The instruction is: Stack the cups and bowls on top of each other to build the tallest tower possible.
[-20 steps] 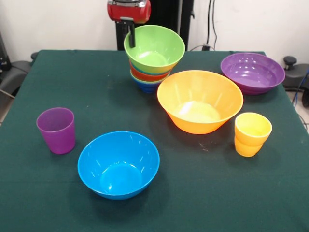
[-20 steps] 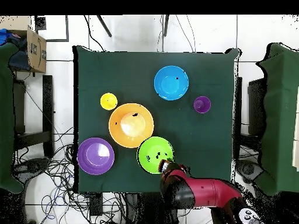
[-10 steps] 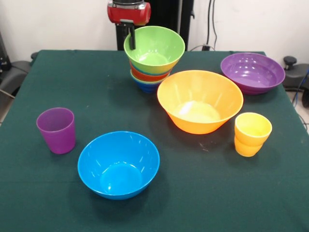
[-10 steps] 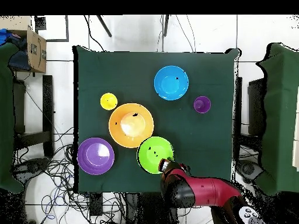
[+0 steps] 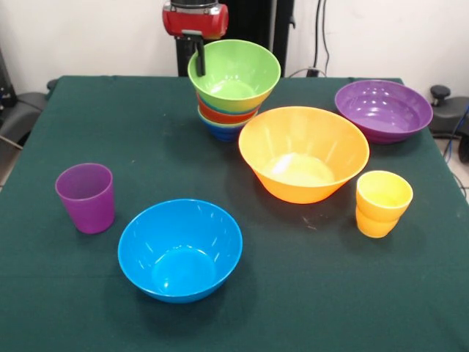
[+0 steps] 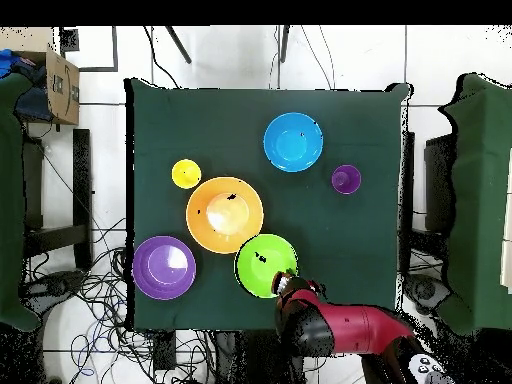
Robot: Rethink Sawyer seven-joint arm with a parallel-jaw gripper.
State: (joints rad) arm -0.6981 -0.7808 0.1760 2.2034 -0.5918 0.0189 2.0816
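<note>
Gripping green bowl (image 5: 234, 75) rim atop tower (image 5: 227, 117) | fingers (image 5: 198, 59) clamped | orange bowl (image 5: 303, 155) just beside

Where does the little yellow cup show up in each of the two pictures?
Front view: yellow cup stands at the right, just beside the big orange bowl.
Overhead view: yellow cup sits upper left, again next to the orange bowl.
Shared landmark: the orange bowl.

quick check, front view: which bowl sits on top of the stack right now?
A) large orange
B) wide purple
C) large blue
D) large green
D: the large green bowl crowns the tower, above red-orange and blue rims; the large orange bowl, large blue bowl and purple bowl each sit alone on the table.
</note>
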